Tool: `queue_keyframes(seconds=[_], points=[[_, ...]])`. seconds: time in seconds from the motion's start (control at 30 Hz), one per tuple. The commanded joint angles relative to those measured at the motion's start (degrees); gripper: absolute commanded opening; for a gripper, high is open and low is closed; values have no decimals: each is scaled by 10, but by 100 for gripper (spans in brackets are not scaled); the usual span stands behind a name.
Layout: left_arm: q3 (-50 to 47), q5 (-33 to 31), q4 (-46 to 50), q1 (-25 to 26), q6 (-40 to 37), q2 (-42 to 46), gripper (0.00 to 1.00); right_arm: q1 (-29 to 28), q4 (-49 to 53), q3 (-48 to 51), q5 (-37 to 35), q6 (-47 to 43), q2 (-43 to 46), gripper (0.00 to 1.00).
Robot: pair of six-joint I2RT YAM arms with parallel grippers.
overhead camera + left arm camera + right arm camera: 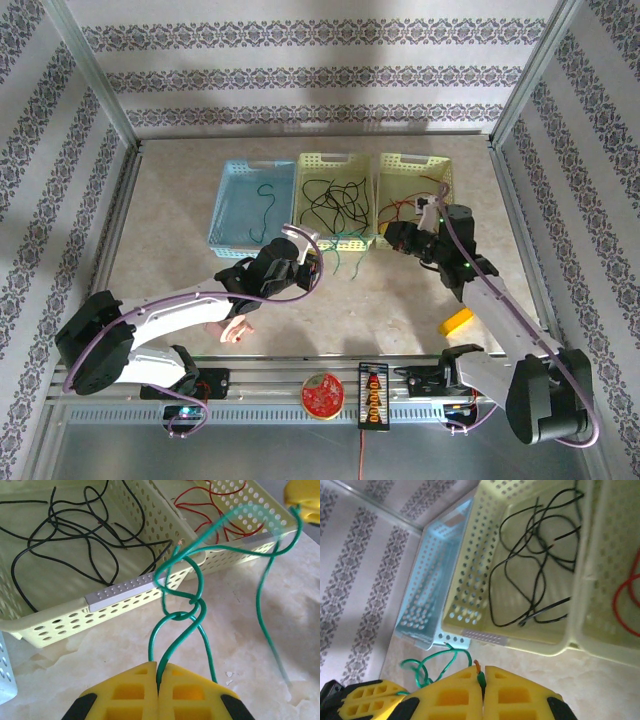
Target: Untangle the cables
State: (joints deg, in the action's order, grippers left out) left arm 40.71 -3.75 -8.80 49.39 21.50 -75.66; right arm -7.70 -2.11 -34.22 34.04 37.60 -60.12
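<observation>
Left pincer [159,674] on cable [193,603] beside basket [60,621]

You had glossy, smooth-coated green cables [194,602] and a polished, stone-look tabletop [100,655]. Your yellow baskets [60,625] were perforated matt plastic.

My left gripper [158,676] and right gripper [483,679] had bright yellow fingers, black at their outer shoulders. The green cable [192,607] showed vivid emerald against the worktop [250,645], which was cream marbled with pale brown. Along the worktop's far edge, the left basket [258,165] was light blue, and the middle basket [338,158] and right basket [412,160] were pale yellow, all dotted with holes. The black cables [75,537] were in the middle basket, the red cables [220,510] in the right. The walls [300,60] were white with grey floral stripes. A yellow block [456,321] sat near the right edge and a red round tin [322,396] at the near edge.
</observation>
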Motion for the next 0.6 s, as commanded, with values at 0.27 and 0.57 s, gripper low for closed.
queue_keyframes(seconds=[0.27,0.57], points=[[-24,-21,50,-16,-2,27,0,98,21,5,-41,13,65,0],[-54,-16,67,-54,6,130,0,186,49,12,-93,55,108,0]])
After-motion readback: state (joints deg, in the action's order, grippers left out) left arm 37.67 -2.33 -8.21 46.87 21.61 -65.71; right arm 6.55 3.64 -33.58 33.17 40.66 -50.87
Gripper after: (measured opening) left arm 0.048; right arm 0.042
